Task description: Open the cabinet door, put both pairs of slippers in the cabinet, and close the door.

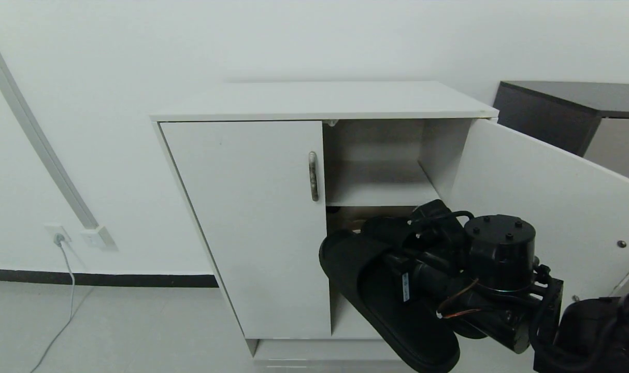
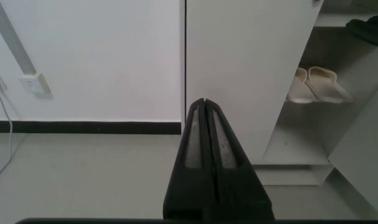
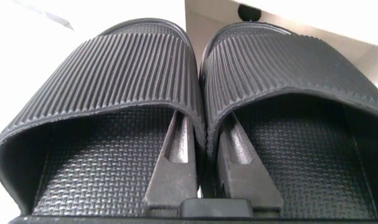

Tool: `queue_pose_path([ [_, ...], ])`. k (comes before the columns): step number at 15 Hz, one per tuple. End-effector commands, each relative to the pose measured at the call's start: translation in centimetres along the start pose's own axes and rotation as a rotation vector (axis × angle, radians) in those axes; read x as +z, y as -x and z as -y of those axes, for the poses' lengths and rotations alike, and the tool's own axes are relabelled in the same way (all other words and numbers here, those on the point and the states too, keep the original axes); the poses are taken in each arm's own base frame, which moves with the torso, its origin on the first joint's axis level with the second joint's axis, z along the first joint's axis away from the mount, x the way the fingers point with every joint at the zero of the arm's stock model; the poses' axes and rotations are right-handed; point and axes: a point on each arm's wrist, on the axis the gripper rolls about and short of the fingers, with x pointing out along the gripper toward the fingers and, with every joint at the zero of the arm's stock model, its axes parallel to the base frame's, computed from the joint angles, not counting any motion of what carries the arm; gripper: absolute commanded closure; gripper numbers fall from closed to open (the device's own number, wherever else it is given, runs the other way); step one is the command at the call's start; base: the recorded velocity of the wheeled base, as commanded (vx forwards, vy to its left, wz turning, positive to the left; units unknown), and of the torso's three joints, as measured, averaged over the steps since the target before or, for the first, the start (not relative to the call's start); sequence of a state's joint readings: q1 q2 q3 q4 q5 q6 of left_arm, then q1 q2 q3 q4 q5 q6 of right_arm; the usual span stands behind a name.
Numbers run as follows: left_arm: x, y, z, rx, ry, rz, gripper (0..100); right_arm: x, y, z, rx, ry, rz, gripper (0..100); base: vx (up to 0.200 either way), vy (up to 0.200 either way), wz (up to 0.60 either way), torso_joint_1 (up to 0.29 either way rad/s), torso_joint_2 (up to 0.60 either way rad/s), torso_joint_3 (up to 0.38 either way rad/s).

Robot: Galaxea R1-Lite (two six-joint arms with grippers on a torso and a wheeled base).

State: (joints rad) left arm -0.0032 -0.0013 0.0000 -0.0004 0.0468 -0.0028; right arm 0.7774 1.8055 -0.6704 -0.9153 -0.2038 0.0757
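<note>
The white cabinet (image 1: 319,98) stands against the far wall (image 1: 112,62). Its left door (image 1: 247,223) is closed, with a metal handle (image 1: 313,176) at its right edge. Its right door (image 1: 542,207) is swung wide open to the right. The head view looks into the open right half, where the upper shelf (image 1: 376,197) is bare. The right arm covers what lies lower down.

The left wrist view sees under that arm. There a beige pair of slippers (image 2: 316,84) lies side by side on a lower shelf (image 2: 301,102), toes pointing in.

The black pair of slippers (image 1: 387,300) hangs in front of the open half, just right of the closed door's edge, tilted with the toes toward the opening. Whether the toes have crossed the cabinet's front edge cannot be told.

The right wrist view shows the grip. The right jaws are closed down on the black pair, with one finger (image 3: 176,162) inside each slipper, pinching the two inner side walls together. The left jaws are pressed fully together with nothing between the fingers (image 2: 198,143). They are held low to the left, facing the closed door and well apart from both pairs.

Around this are pale floor (image 1: 112,326), a dark cupboard (image 1: 568,114) to the far right behind the open door, a slanted wall strip (image 1: 34,134), and a socket (image 1: 59,235) with a grey cable (image 1: 68,290) trailing down.
</note>
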Motion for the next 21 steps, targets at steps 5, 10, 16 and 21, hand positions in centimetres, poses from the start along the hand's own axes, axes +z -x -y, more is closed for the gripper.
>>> queue_pose_path([
  [5,0.0,0.0,0.0,0.001,0.005,0.000,100,-0.2,0.1,0.0,0.000,-0.001,0.000,100,0.000,0.000,0.00,-0.040,0.44,0.392],
  [10,0.0,0.0,0.0,0.001,0.005,0.000,100,0.0,0.0,0.1,-0.011,-0.003,0.016,100,0.000,0.000,0.00,-0.002,0.10,0.102],
  [16,0.0,0.0,0.0,-0.001,0.005,-0.002,100,3.5,-5.0,-1.7,-0.398,-0.041,0.086,100,0.000,0.000,0.00,0.000,0.00,0.000],
  [21,0.0,0.0,0.0,-0.002,0.003,-0.002,100,8.2,-5.7,-1.9,-0.543,-0.159,0.047,100,0.000,0.000,0.00,0.000,0.00,0.000],
])
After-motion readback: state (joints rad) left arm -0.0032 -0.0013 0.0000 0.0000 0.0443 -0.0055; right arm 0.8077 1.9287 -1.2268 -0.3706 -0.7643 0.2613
